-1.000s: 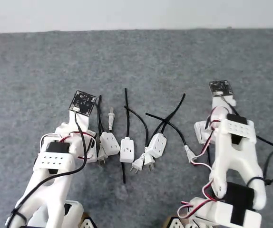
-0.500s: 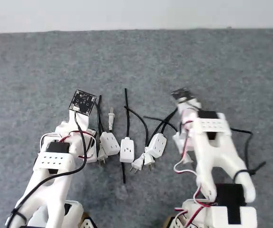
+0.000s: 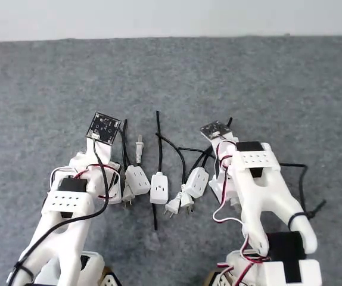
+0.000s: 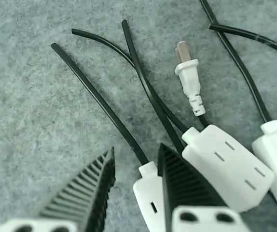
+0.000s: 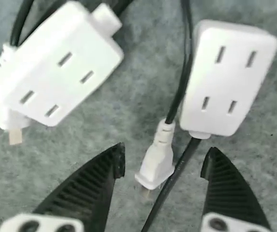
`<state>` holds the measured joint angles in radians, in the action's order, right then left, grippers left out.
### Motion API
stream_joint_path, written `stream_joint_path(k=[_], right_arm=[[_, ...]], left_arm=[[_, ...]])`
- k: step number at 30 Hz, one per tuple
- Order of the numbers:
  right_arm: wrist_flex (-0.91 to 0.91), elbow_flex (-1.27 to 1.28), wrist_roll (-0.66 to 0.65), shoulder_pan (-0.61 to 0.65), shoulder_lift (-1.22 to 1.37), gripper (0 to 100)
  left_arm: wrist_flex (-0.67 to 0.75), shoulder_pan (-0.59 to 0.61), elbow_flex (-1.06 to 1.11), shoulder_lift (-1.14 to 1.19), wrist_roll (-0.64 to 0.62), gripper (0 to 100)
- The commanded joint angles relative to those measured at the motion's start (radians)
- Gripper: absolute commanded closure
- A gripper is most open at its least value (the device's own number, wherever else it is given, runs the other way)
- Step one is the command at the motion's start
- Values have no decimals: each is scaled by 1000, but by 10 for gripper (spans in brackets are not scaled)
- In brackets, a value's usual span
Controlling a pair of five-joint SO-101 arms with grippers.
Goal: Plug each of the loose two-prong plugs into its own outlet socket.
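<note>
1. The grey, felt-like tabletop (image 3: 52, 77) carries the whole row of cords and blocks.
2. My white plastic left arm (image 3: 70, 202) stands at the left end of that row, and the white plastic right arm (image 3: 257, 179) at the right end.
3. The left gripper (image 4: 136, 151) has its black ribbed jaws released, gripping nothing. A thin black cord (image 4: 100, 104) runs into the gap, and one jaw overlaps a white rectangular outlet block (image 4: 148, 203).
4. The right gripper (image 5: 165, 150) has its jaws spread wide on either side of a small white two-prong plug (image 5: 155, 166). The plug lies on the tabletop, clear of both jaws.
5. Just past that plug lie a tilted white four-slot socket block (image 5: 56, 72) and an upright-lying four-slot socket block (image 5: 225, 77), with their visible slots unfilled.
6. A second loose white plug (image 3: 139, 148) lies beyond the blocks near the left arm, with its prongs pointing away from me.
</note>
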<state>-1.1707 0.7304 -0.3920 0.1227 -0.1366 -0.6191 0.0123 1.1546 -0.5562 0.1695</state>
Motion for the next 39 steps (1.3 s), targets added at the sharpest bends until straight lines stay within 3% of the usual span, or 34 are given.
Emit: stream_joint_path(k=[1,11,20,24,33,39], right_arm=[[-10,-21,-12,-12,-47,740],[142,-26,-14,-170,-48,740],[154,-28,-147,-331,-58,740],[131,-28,-141,-300,-58,740],[-1,-20,-135,-47,-48,740],[-10,-18,-81,-35,-47,740]], left_arm=[[28,5,-7,0,-5,862],[26,5,-5,0,-5,862],[28,5,-5,0,-5,862],[29,5,-5,0,-5,862],[29,5,-5,2,-5,862],[29,5,-5,2,-5,862]])
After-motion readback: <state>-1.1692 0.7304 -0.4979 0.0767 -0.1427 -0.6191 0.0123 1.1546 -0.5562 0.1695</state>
